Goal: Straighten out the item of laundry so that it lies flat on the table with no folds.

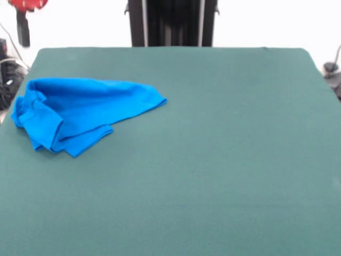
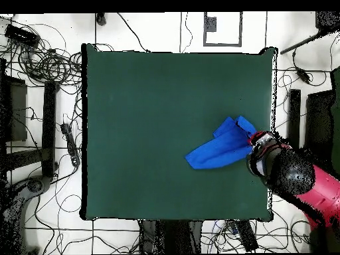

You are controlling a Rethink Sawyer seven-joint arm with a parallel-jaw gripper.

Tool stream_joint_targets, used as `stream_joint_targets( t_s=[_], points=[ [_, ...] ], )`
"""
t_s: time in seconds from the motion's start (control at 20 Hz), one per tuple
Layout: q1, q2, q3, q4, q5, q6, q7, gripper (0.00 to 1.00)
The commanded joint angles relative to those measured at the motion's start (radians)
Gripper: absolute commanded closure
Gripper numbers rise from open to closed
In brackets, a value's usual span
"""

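I find the T-shirt (image 2: 220, 150) bunched by the table's (image 2: 153, 99) side edge, long axis running inward; gripper (image 2: 260, 147) at its outer end, grip indeterminable.

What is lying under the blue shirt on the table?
Only the green table shows around and under the shirt. The shirt is crumpled and folded over itself, so its lower layers and print are covered; anything small beneath it could not be seen.

The dark green table (image 1: 213, 160) carries a single thing: the blue item of laundry (image 1: 80, 112), bunched and folded (print hidden), lying near one side edge.
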Motion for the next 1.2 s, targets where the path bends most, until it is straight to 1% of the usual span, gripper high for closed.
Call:
stream_joint_targets(
  t_s=[0.05,0.15,0.25,0.4,0.45,0.6,0.65,0.75,0.8,0.9,0.95,1.15,1.2],
  points=[
    [0.106,-0.174,-0.001,0.097,0.092,0.267,0.126,1.0],
    [0.119,-0.185,-0.014,0.094,0.097,0.286,0.129,1.0],
    [0.128,-0.181,-0.023,0.1,0.094,0.276,0.127,1.0],
    [0.141,-0.165,-0.037,0.091,0.065,0.235,0.109,1.0],
    [0.143,-0.162,-0.043,0.09,0.052,0.207,0.096,0.0],
    [0.116,-0.166,-0.011,0.082,0.013,0.205,-0.007,0.0],
    [0.116,-0.163,-0.005,0.064,-0.002,0.239,-0.039,0.0],
    [0.108,-0.167,0.013,0.055,-0.046,0.228,-0.109,0.0],
    [0.096,-0.164,0.032,0.062,-0.053,0.24,-0.147,0.0],
    [0.071,-0.161,0.065,0.085,-0.068,0.208,-0.196,0.0],
    [0.052,-0.159,0.092,0.098,-0.073,0.19,-0.225,0.0],
    [-0.016,-0.152,0.207,0.113,-0.17,0.135,-0.387,0.0],
    [-0.034,-0.149,0.234,0.125,-0.182,0.125,-0.401,0.0]
  ],
)
